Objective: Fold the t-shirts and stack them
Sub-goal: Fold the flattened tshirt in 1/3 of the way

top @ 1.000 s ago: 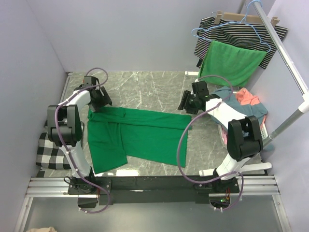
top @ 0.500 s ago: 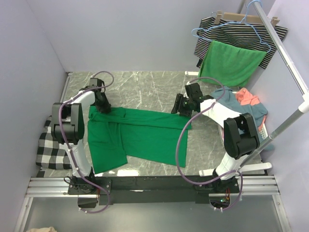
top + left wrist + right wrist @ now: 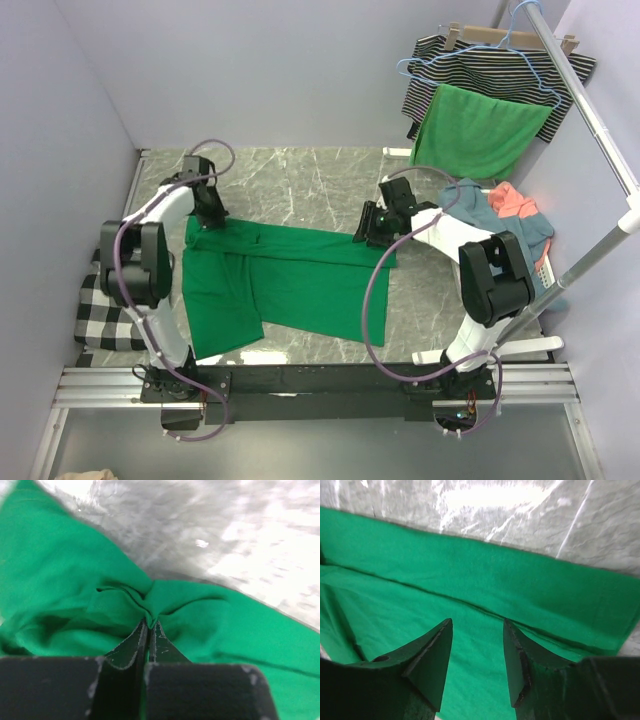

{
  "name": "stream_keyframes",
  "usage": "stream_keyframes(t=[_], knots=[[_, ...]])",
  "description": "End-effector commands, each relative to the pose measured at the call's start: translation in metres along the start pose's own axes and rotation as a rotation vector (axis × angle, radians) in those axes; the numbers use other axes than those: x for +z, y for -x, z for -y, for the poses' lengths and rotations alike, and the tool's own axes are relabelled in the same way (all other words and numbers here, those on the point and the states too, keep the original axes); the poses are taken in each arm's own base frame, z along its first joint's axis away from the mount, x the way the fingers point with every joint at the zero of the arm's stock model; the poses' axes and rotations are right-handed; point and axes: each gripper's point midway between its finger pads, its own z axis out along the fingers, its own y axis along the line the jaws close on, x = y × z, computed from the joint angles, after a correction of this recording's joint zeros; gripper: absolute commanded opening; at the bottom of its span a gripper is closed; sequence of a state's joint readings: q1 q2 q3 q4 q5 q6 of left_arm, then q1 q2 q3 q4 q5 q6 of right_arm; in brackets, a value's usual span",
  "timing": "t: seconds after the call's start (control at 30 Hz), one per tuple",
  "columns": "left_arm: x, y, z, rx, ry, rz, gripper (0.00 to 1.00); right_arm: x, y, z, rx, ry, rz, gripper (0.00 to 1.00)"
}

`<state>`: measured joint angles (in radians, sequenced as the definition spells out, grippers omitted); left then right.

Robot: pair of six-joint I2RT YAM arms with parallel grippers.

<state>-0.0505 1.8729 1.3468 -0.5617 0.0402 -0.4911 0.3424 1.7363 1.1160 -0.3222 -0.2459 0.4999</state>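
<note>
An emerald green t-shirt (image 3: 290, 285) lies partly folded on the marble table. My left gripper (image 3: 207, 214) is at its far left corner, shut on a pinch of the green fabric (image 3: 150, 605) that bunches up between the fingertips. My right gripper (image 3: 371, 228) hovers over the shirt's far right corner, open, its two fingers (image 3: 432, 655) held above flat green cloth (image 3: 475, 670) beside a fold seam. More t-shirts, a dusty blue one (image 3: 480, 205) and a coral one (image 3: 515, 203), sit heaped at the right.
A brighter green cloth (image 3: 480, 130) and a black-and-white striped garment (image 3: 500, 65) hang from the rail at the back right. A black-and-white checked cloth (image 3: 105, 315) lies on the table's left side. Walls close in on the left and back.
My left gripper has closed onto the shirt's far left corner. My right gripper has moved left onto the far right corner and narrowed a little.
</note>
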Motion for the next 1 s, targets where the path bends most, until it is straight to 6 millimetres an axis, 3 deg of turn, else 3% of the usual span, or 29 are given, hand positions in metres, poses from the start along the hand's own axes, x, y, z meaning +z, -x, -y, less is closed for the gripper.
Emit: stream_keyframes(t=[0.0,0.13,0.23,0.33,0.37,0.47,0.57,0.63,0.73,0.8,0.83,0.9,0.93,0.97], knots=[[-0.081,0.048,0.035,0.032,-0.113,0.178,0.04,0.012,-0.013,0.0,-0.015,0.014,-0.035,0.51],[-0.105,0.04,0.038,0.041,-0.156,0.189,0.09,0.02,-0.025,0.009,-0.004,-0.016,-0.071,0.49],[-0.111,0.018,0.031,0.037,-0.162,0.16,0.11,0.023,-0.036,0.015,-0.001,-0.033,-0.093,0.47],[-0.111,-0.007,0.015,0.025,-0.133,0.13,0.25,0.023,-0.042,0.018,-0.004,-0.037,-0.102,0.47],[-0.105,-0.02,0.007,0.019,-0.113,0.104,0.26,0.023,-0.044,0.018,-0.005,-0.037,-0.104,0.46],[-0.1,-0.036,-0.006,0.004,-0.075,0.088,0.35,0.025,-0.051,0.02,-0.009,-0.043,-0.118,0.46],[-0.099,-0.047,-0.011,-0.003,-0.071,0.07,0.31,0.027,-0.054,0.02,-0.005,-0.041,-0.126,0.45],[-0.103,-0.052,-0.011,-0.005,-0.084,0.072,0.17,0.028,-0.057,0.021,-0.006,-0.042,-0.131,0.45],[-0.103,-0.06,-0.013,-0.014,-0.091,0.068,0.12,0.028,-0.06,0.022,-0.006,-0.039,-0.137,0.45],[-0.101,-0.055,-0.01,-0.023,-0.103,0.089,0.24,0.028,-0.059,0.018,-0.012,-0.024,-0.13,0.45],[-0.1,-0.052,-0.007,-0.024,-0.111,0.095,0.48,0.027,-0.059,0.018,-0.013,-0.021,-0.13,0.45],[-0.102,-0.033,0.0,-0.039,-0.126,0.151,0.61,0.026,-0.056,0.015,-0.018,-0.013,-0.123,0.46],[-0.099,-0.026,0.0,-0.045,-0.113,0.164,0.72,0.025,-0.054,0.013,-0.023,-0.009,-0.119,0.47],[-0.103,-0.014,0.003,-0.053,-0.11,0.195,0.74,0.024,-0.053,0.012,-0.026,-0.005,-0.116,0.47]])
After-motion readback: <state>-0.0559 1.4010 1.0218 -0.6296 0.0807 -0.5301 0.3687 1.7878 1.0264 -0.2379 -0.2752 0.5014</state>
